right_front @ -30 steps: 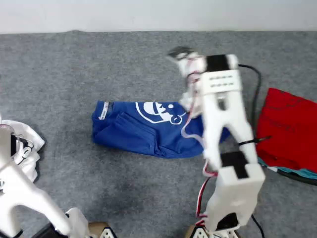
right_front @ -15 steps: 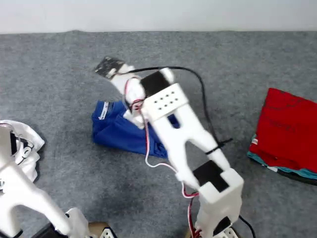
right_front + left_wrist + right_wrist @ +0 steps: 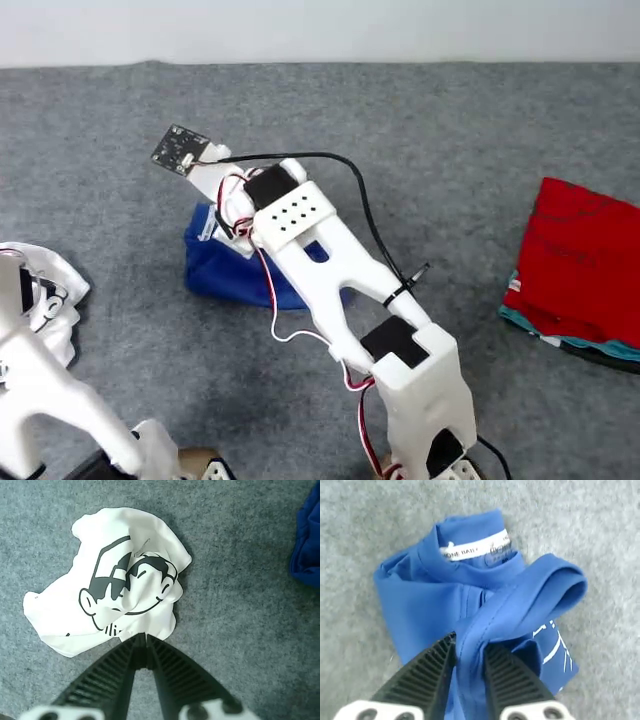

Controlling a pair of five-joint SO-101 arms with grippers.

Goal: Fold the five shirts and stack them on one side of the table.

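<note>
The blue shirt (image 3: pixel 215 268) lies left of the table's middle, partly under the right arm. My right gripper (image 3: pixel 469 642) is shut on a fold of the blue shirt (image 3: pixel 435 595), and that fold is drawn over toward the collar label. In the high view the right gripper (image 3: pixel 228 205) sits over the shirt's left end. A crumpled white shirt (image 3: pixel 115 580) with a black cartoon print lies at the table's left edge (image 3: pixel 55 290). My left gripper (image 3: pixel 146 639) hangs shut well above the white shirt's near edge, holding nothing.
A red folded shirt (image 3: pixel 580 260) tops a stack at the right edge, with a teal one (image 3: pixel 610 348) showing beneath. Grey felt (image 3: pixel 480 150) covers the table. The left arm's white body (image 3: pixel 40 390) stands at the lower left.
The right arm has swung left across the table, pulling the blue shirt's right part over its left part. The left arm has kept still.
</note>
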